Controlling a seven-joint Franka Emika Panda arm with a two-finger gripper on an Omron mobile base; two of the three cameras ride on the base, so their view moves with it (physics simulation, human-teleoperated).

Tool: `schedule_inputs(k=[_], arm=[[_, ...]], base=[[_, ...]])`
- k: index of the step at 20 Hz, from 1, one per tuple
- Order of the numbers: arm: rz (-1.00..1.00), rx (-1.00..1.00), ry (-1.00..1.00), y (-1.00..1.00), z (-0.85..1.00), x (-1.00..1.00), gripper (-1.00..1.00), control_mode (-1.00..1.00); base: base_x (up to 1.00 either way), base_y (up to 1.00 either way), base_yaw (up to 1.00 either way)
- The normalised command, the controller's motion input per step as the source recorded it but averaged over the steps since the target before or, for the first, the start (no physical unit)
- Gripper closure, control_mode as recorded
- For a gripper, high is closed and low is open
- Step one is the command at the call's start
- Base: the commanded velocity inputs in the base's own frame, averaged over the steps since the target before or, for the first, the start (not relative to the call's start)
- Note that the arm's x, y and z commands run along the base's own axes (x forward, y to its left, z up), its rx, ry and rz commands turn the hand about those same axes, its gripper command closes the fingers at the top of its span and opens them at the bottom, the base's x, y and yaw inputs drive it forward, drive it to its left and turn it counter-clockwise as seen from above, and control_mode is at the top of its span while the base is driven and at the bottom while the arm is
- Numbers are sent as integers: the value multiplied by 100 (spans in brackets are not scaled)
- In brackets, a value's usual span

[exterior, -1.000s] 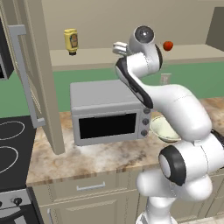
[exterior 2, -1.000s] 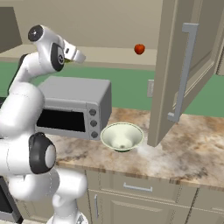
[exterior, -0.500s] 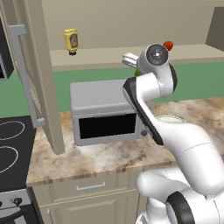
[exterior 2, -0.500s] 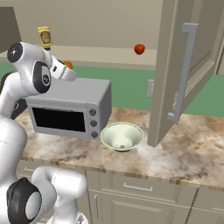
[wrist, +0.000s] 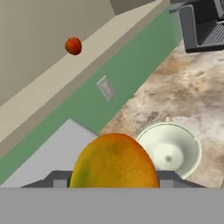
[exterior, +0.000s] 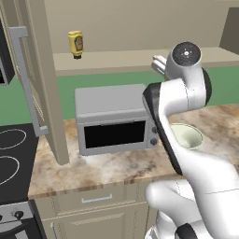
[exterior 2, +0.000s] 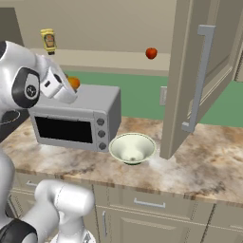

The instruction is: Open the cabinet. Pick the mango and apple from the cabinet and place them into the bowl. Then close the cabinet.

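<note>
One mango (wrist: 114,161) sits gripped between the partly closed fingers (exterior 2: 71,84), held above the one grey microwave (exterior 2: 76,116). One apple (exterior 2: 151,53) rests on the shelf of the cabinet (exterior 2: 199,71), whose two doors stand open. One bowl (exterior 2: 132,148) sits on the counter (exterior 2: 209,161) beside the microwave. One yellow bottle (exterior: 75,44) stands on the shelf.

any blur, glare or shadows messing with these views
Hand view: mango looms large and soft-edged at the bottom; apple stays crisp. Right base view: even lighting, a faint shadow under the bowl, no glare. Left base view: flat light, the arm covers part of the bowl.
</note>
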Motion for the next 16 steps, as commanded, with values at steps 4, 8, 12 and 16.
schedule_inputs(k=[4,8,12,16], arm=[[0,0,0,0,1,0,100,-100],[3,8,0,-32,-14,-11,100,-100],[5,12,0,-42,-38,-15,100,-100],[4,14,0,-40,-45,-15,100,-100]], base=[[0,0,0],[0,0,0],[0,0,0],[0,0,0]])
